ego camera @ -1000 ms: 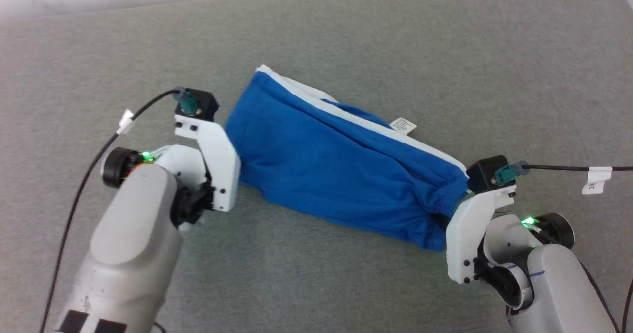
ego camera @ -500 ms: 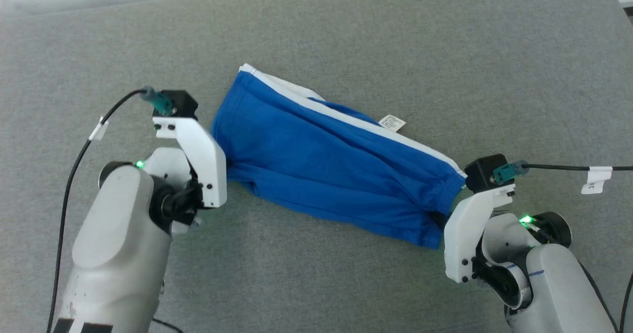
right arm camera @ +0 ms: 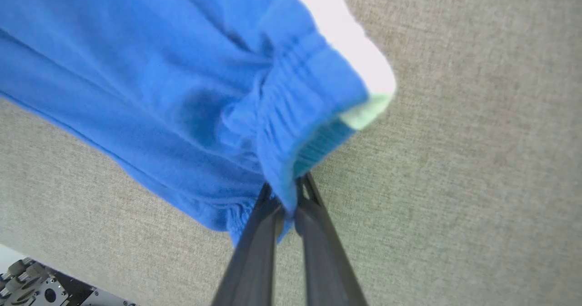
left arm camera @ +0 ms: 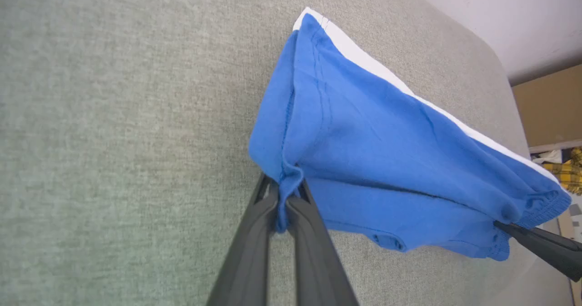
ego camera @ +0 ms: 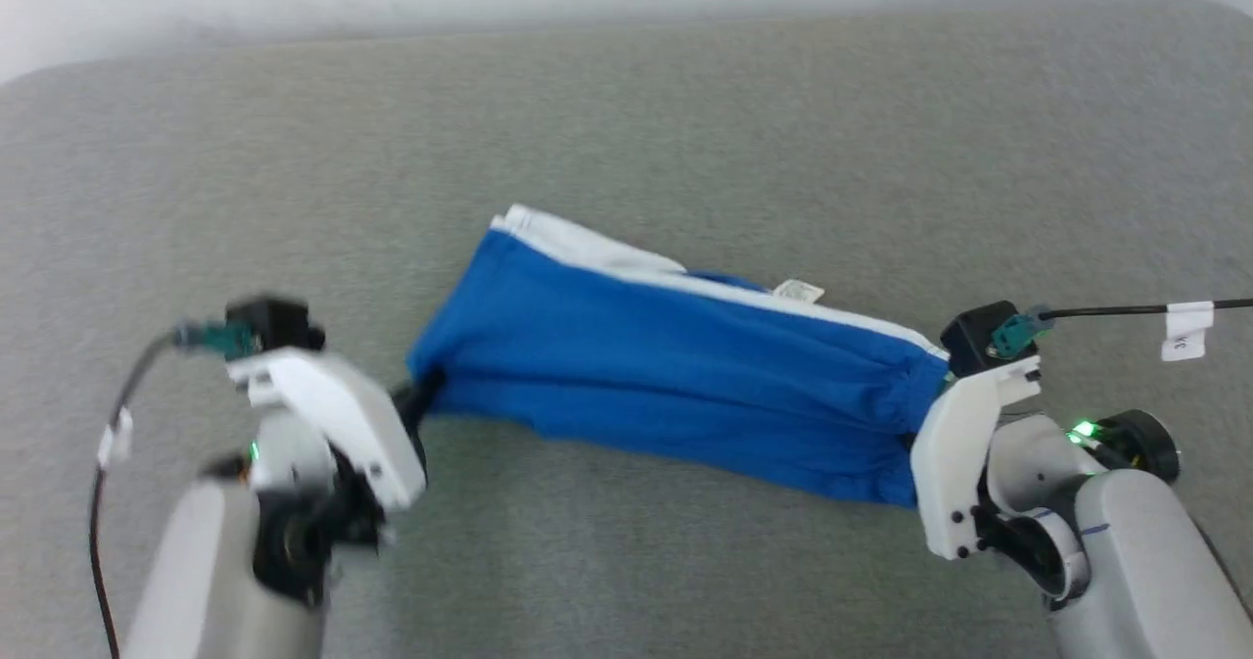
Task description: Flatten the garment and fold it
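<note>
While your left pincer clamps the garment at its hem and your right pincer clamps the waistband, pull apart evenly.

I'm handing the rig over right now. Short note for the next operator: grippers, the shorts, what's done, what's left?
Left gripper: shut on the shorts at the leg-hem end.
Right gripper: shut on the gathered waistband.
Shorts: stretched between both grippers over the grey surface, doubled and wrinkled.
Done: both ends gripped.
Left: spread flat, then fold.
</note>
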You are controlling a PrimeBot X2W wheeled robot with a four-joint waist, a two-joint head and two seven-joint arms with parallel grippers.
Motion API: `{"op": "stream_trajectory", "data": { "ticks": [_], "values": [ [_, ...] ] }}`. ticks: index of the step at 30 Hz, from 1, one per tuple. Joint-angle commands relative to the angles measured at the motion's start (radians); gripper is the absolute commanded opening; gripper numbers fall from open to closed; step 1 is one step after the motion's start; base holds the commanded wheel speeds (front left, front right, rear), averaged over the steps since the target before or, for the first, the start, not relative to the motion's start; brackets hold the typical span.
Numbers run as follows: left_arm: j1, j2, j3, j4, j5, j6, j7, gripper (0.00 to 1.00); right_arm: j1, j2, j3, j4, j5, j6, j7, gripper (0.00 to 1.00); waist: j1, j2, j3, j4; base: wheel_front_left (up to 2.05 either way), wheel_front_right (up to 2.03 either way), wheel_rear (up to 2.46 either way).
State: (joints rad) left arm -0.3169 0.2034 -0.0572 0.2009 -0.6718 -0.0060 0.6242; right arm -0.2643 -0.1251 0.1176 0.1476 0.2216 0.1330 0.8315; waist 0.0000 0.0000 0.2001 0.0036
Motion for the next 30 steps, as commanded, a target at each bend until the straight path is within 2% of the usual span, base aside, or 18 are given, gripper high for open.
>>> {"op": "stream_trajectory", "data": {
  "ticks": [1,6,11,12,13,14,18,22,24,27,30],
  "values": [
    [0.031,-0.002,0.007,-0.01,-0.002,0.008,-0.008,0.0,-0.012,-0.014,-0.001,0.003,0.004,-0.002,0.006,0.0,0.0,0.0,-0.033,0.048,0.0,0.0,0.0],
    [0.183,-0.045,-0.008,-0.074,-0.022,0.037,0.004,0.0,-0.01,-0.059,0.004,0.023,0.03,-0.002,0.05,0.0,0.0,0.0,-0.043,0.089,0.0,0.0,0.0],
    [0.251,-0.075,-0.039,-0.084,-0.033,0.048,0.026,0.0,-0.01,-0.07,0.0,0.054,0.053,-0.002,0.053,0.0,0.0,0.0,-0.05,0.113,0.0,0.0,0.0],
    [0.256,-0.078,-0.04,-0.086,-0.037,0.049,0.026,0.0,-0.01,-0.069,-0.004,0.063,0.057,-0.002,0.052,0.16,0.0,0.0,-0.051,0.115,0.0,0.0,0.0],
    [0.258,-0.081,-0.038,-0.089,-0.04,0.052,0.021,0.25,-0.008,-0.069,-0.005,0.075,0.059,-0.002,0.059,0.75,0.0,0.0,-0.053,0.117,0.0,0.0,0.0],
    [0.257,-0.078,-0.036,-0.09,-0.034,0.055,0.015,1.0,-0.008,-0.07,-0.004,0.079,0.058,-0.002,0.059,1.0,0.0,0.0,-0.055,0.119,0.0,0.0,0.0],
    [0.234,-0.066,-0.011,-0.109,-0.027,0.06,-0.021,1.0,-0.003,-0.064,-0.026,0.074,0.067,-0.002,0.031,1.0,0.0,0.0,-0.064,0.12,0.0,0.0,0.0],
    [0.205,-0.05,0.048,-0.15,-0.028,0.049,-0.115,1.0,0.017,-0.031,-0.083,0.036,0.08,-0.002,-0.002,1.0,0.0,0.0,-0.076,0.109,0.0,0.0,0.0],
    [0.194,-0.042,0.085,-0.174,-0.015,0.033,-0.207,1.0,0.03,-0.007,-0.115,0.007,0.077,-0.002,-0.017,1.0,0.0,0.0,-0.08,0.1,0.0,0.0,0.0],
    [0.181,-0.023,0.121,-0.193,0.031,-0.019,-0.382,1.0,0.044,0.023,-0.161,-0.027,0.054,-0.002,-0.033,1.0,0.0,0.0,-0.079,0.089,0.0,0.0,0.0],
    [0.166,0.0,0.135,-0.186,0.118,-0.062,-0.597,1.0,0.043,0.046,-0.204,-0.039,0.015,-0.002,-0.051,1.0,0.0,0.0,-0.074,0.086,0.0,0.0,0.0]
  ]
}}
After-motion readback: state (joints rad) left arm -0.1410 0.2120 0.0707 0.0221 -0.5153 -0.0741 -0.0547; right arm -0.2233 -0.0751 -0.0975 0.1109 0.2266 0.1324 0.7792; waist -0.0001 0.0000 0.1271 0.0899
